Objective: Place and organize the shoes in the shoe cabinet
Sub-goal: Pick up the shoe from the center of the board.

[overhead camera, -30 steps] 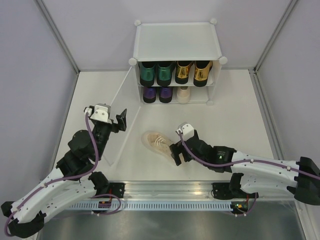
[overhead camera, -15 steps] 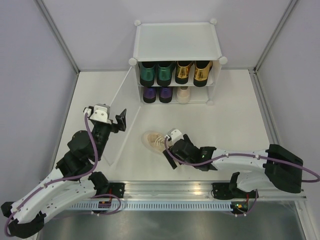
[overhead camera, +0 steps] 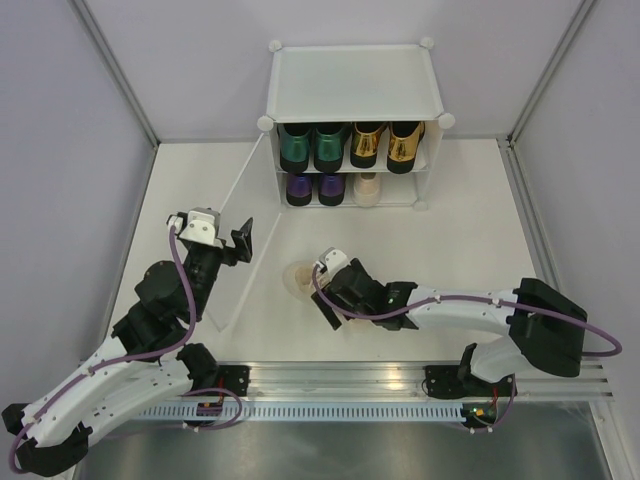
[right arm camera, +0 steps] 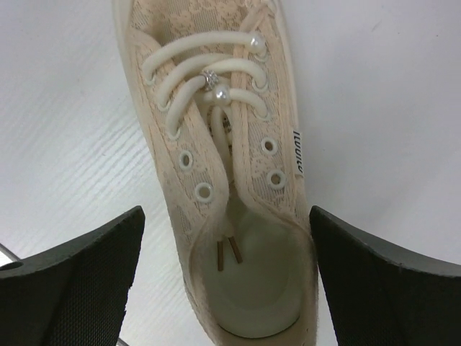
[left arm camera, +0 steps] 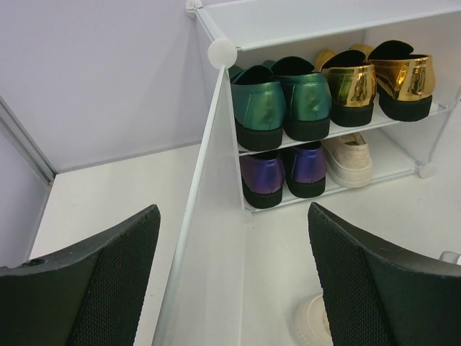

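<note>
Looking down from above, we make out only the toe of the loose beige sneaker (overhead camera: pixel 297 277) on the table (overhead camera: pixel 470 220). The right gripper (overhead camera: pixel 331 292) and its wrist cover the rest. The right wrist camera supplies what that view hides. The sneaker lies sole down, with its laces and open heel toward the lens. The two fingers (right arm camera: pixel 72 281) stand wide apart on either side of its heel end, and white table shows only between the left finger and the shoe. This claw is fully spread and grips nothing.

The left wrist camera looks into the shoe cabinet (left arm camera: pixel 324 18) far better than the overhead view does. On the upper tier the green loafers (left arm camera: pixel 281 101) sit at the left and the gold loafers (left arm camera: pixel 378 76) at the right, heels outward. On the lower tier the purple shoes (left arm camera: pixel 284 169) stand at the left, with the second beige sneaker (left arm camera: pixel 349 158) just beside them. The frosted door panel (left arm camera: pixel 209 238) is swung open and runs toward the lens. The left gripper (left arm camera: pixel 234 216) is spread wide on either side of it and holds nothing. We cannot tell whether it touches the panel.
</note>
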Motion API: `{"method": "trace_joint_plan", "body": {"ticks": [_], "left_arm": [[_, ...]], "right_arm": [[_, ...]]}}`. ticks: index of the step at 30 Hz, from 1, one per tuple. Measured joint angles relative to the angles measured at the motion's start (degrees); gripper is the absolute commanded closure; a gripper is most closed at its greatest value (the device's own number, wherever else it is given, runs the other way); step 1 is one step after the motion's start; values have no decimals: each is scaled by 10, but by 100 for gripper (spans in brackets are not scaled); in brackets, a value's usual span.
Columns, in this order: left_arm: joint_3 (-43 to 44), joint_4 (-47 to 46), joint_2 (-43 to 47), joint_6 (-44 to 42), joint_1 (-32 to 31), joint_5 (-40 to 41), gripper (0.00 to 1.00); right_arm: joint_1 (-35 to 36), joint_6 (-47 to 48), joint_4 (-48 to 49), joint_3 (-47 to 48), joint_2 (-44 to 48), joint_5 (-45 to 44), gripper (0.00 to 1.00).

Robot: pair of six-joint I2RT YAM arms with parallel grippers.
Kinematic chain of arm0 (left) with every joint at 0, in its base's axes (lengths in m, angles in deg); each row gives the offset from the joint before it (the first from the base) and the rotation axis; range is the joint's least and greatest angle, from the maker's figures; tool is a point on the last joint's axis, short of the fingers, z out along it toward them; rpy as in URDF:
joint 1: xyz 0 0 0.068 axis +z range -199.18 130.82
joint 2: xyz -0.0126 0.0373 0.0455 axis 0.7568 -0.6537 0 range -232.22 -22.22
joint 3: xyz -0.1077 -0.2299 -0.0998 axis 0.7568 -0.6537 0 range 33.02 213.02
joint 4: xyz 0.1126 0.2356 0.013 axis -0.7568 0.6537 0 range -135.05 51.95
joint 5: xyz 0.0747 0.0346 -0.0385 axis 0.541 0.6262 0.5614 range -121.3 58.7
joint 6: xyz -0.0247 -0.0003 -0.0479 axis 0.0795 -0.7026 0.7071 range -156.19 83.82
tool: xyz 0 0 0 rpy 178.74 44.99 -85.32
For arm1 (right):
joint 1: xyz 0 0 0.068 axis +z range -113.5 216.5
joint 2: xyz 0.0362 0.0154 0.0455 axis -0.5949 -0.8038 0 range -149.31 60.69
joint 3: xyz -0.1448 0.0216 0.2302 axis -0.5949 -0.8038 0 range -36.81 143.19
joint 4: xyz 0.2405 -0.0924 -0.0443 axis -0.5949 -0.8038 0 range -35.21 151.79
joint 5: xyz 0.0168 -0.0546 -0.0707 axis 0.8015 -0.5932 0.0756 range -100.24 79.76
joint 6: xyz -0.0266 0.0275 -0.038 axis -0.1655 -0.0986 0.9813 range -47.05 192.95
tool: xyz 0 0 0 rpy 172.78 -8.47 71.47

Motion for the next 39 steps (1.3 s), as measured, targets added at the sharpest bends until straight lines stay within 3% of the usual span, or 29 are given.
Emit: {"method": "trace_joint_plan", "body": {"ticks": [7,21,25,28,29,31,34,35,39], "left_arm": [[0,0,0,0,0,0,14],[0,0,0,0,0,0,14],[0,0,0,0,0,0,14],[0,0,0,0,0,0,14],[0,0,0,0,0,0,14],[0,0,0,0,0,0,14],[0,0,0,0,0,1,14],[0,0,0,0,0,1,14],[0,0,-1,0,0,1,14]], "right_arm": [[-24,4,13,10,-46,43,2],[-29,8,31,10,-74,45,5],[-29,11,37,6,-75,38,19],[-29,15,39,5,-75,36,32],[-29,15,39,5,-75,35,41],[-29,15,39,5,-75,35,47],[-29,13,42,2,-72,30,63],[-29,9,44,-1,-69,25,75],[-37,-21,45,-34,-33,4,95]]}}
